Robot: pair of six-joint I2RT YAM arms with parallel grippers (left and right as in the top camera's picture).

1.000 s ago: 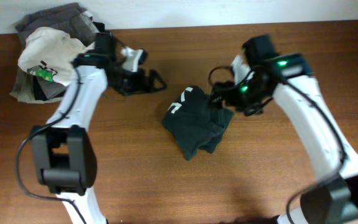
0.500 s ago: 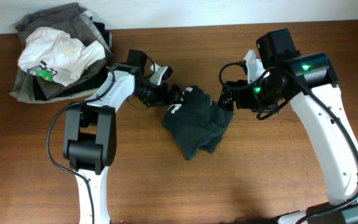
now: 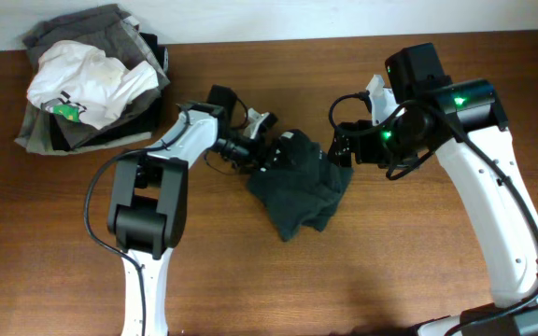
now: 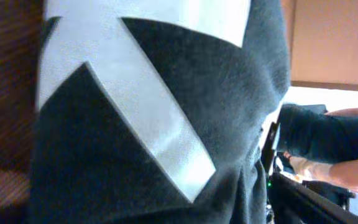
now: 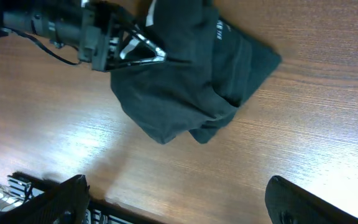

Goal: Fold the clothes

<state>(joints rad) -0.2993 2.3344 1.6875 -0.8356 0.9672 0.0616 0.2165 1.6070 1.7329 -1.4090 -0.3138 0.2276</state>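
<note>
The dark T-shirt (image 3: 302,187) lies bunched in a rough folded heap at the table's middle. It also shows in the right wrist view (image 5: 185,87). In the left wrist view the T-shirt (image 4: 135,162) and its white print (image 4: 135,93) fill the frame. My left gripper (image 3: 267,154) is at the shirt's upper left edge and touches the fabric. In the right wrist view its jaws (image 5: 151,46) look spread, with the fabric edge against them. My right gripper (image 3: 344,145) hovers beside the shirt's right end, open and empty (image 5: 176,183).
A pile of garments sits at the back left corner: a white one with a green mark (image 3: 87,84) on top of grey ones (image 3: 73,33). Brown wooden table (image 3: 390,271) extends around the shirt. A white wall runs along the back edge.
My left gripper has swung right from beside the garment pile to the shirt's left edge. My right gripper drew back a little from the shirt, then stayed still.
</note>
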